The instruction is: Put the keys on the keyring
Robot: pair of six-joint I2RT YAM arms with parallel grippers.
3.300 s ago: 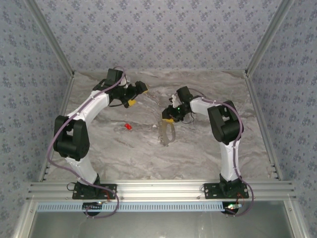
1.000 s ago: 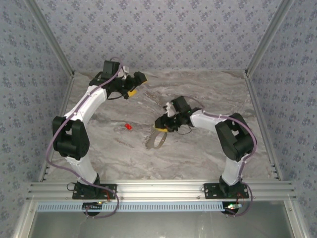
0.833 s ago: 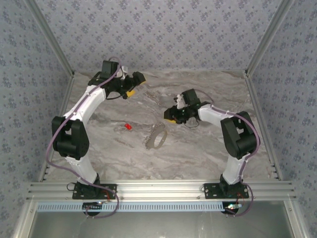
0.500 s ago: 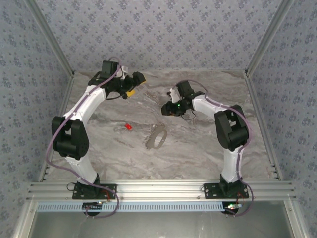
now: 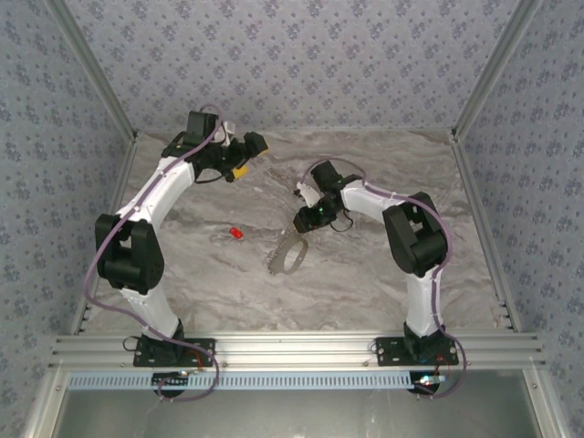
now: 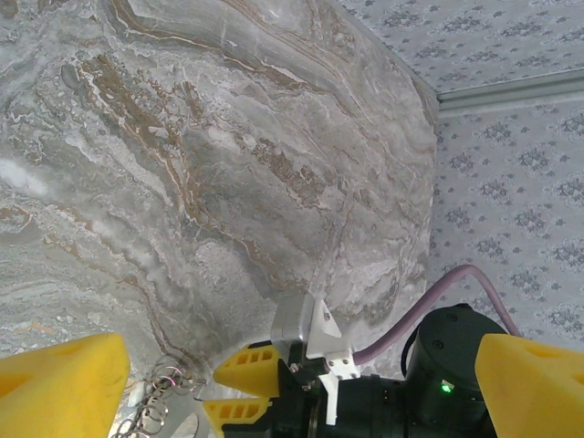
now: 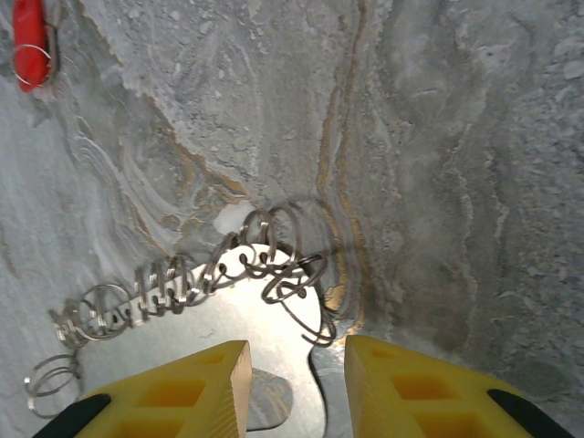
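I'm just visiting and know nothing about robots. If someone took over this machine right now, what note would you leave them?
Left gripper: wide open, empty, hovering over the far left of the table.
Right gripper: partly open, low over the far end of the keyring; no grip that I can confirm.
The keyring lies flat mid-table. The red key lies apart, to its left, untouched.
Done: nothing threaded.
Left: pick up the red key and the keyring, then put the key on.

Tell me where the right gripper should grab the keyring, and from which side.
Probably the plain flat end of the keyring, nearest the right gripper, from straight above: it lies flat on the table, and small wire loops crowd its far edge.
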